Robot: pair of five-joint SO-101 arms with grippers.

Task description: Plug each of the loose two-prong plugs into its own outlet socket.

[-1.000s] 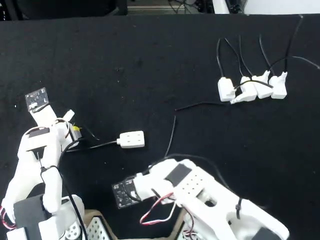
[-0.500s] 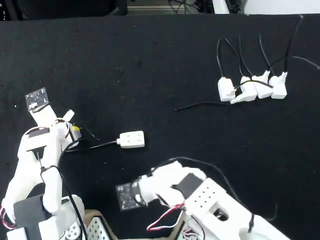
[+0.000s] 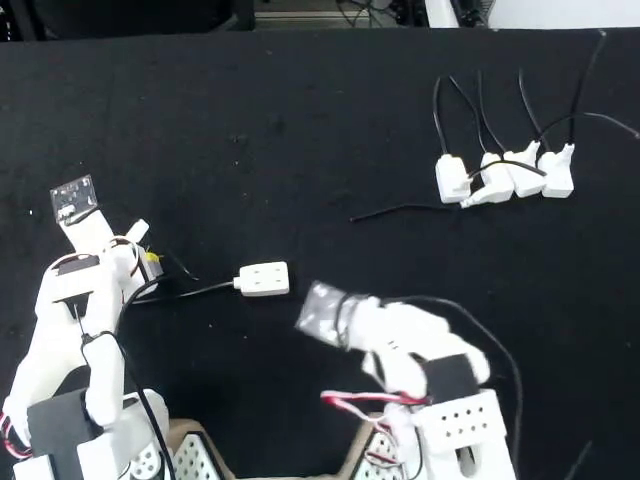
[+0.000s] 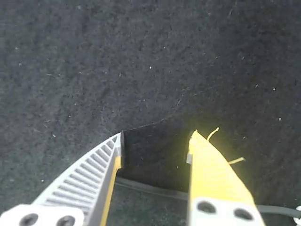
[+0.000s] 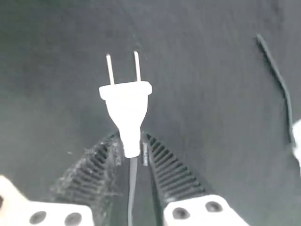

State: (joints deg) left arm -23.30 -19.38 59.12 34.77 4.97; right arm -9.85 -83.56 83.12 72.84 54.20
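Plug [image 5: 126, 101]: I'd judge it light, with a rigid body, thin bendable prongs [image 5: 137, 66] and a dragging cord [image 5: 130, 193]. My right gripper [image 5: 130, 141] is clamped on its tapered neck (right spot, prongs free). Socket block [image 3: 264, 278] lies near, 10 o'clock of that gripper in the high view. Left gripper [image 4: 155, 146]: fingers apart, nothing gripped.

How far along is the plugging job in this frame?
Done: nothing yet; the outlet has no plug in it. In hand: the right gripper is shut on one plug, prongs pointing away from the fingers, close to the outlet. Left: seating that plug, then the four plugs lying together farther off.
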